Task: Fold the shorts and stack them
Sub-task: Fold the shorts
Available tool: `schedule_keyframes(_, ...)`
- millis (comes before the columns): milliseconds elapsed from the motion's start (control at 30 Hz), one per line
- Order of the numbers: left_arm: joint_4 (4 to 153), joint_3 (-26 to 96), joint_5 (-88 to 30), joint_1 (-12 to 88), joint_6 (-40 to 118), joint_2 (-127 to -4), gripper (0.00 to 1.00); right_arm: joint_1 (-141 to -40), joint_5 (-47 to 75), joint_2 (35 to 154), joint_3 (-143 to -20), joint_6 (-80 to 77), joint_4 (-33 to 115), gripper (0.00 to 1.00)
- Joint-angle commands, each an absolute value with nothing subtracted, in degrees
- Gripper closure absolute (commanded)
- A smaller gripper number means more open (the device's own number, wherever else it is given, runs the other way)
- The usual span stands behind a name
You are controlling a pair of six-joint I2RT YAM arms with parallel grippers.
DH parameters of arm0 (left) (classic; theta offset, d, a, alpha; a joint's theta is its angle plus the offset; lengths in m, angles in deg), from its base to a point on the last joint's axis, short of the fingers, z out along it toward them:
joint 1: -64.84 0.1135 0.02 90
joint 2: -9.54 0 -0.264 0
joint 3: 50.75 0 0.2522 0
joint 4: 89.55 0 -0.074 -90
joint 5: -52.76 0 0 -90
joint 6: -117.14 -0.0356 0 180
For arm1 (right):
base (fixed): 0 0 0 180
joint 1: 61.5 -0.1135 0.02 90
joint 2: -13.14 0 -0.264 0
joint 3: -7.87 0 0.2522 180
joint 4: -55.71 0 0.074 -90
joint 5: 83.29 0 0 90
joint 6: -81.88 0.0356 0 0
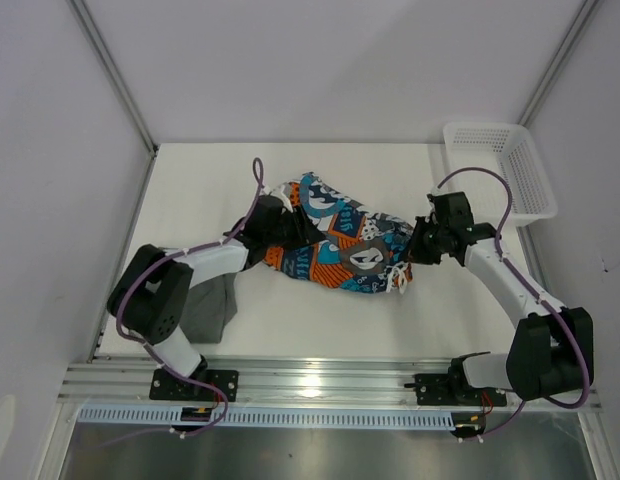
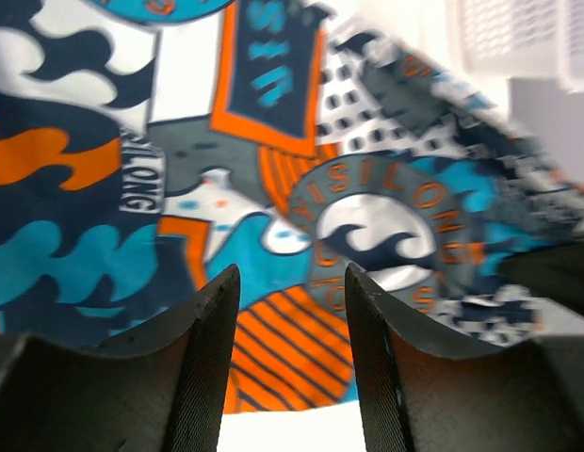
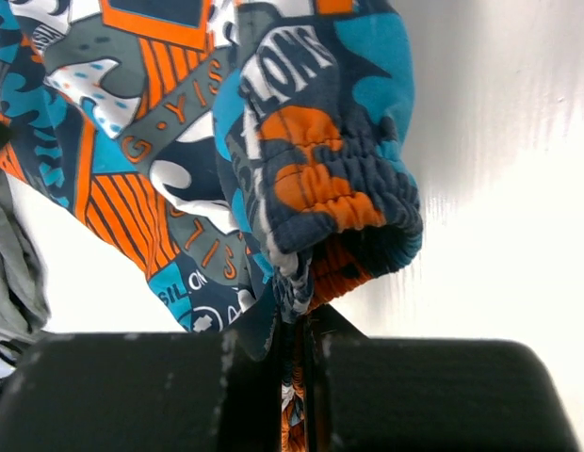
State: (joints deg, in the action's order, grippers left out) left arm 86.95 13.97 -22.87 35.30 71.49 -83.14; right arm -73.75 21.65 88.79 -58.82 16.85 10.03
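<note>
The patterned shorts (image 1: pixel 340 242) lie crumpled across the middle of the white table. My right gripper (image 1: pixel 416 246) is at their right end, shut on the elastic waistband (image 3: pixel 330 188), and cloth is pinched between its jaws (image 3: pixel 306 325). At the shorts' left end my left gripper (image 1: pixel 274 226) hovers over the print (image 2: pixel 104 188). It stands open (image 2: pixel 292 282) with only the cloth beyond showing between its fingers. The dark grey shorts (image 1: pixel 210 312) lie folded near the front left, partly under the left arm, and show at the edge of the right wrist view (image 3: pixel 8 273).
A white mesh basket (image 1: pixel 500 165) stands at the back right corner of the table and also shows in the left wrist view (image 2: pixel 527 38). Bare white table (image 1: pixel 190 185) lies behind and in front of the shorts. Frame posts rise at both back corners.
</note>
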Motion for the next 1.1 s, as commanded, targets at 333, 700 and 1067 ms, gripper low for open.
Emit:
schedule_keyframes(333,94.4,22.9,-25.6,27.5,76.3,-97.9,0.70,-75.8,10.7,91.0,-74.3,8.4,-4.0,1.00)
schedule_keyframes(700,99.9,24.8,-33.4,17.6,87.0,-107.0,0.76,-77.7,13.3,92.8,-83.1,11.2,-4.0,1.00)
schedule_keyframes(1067,107.1,23.6,-42.2,10.2,94.2,-105.3,0.66,-81.7,8.3,97.9,-90.1,9.9,-8.6,1.00)
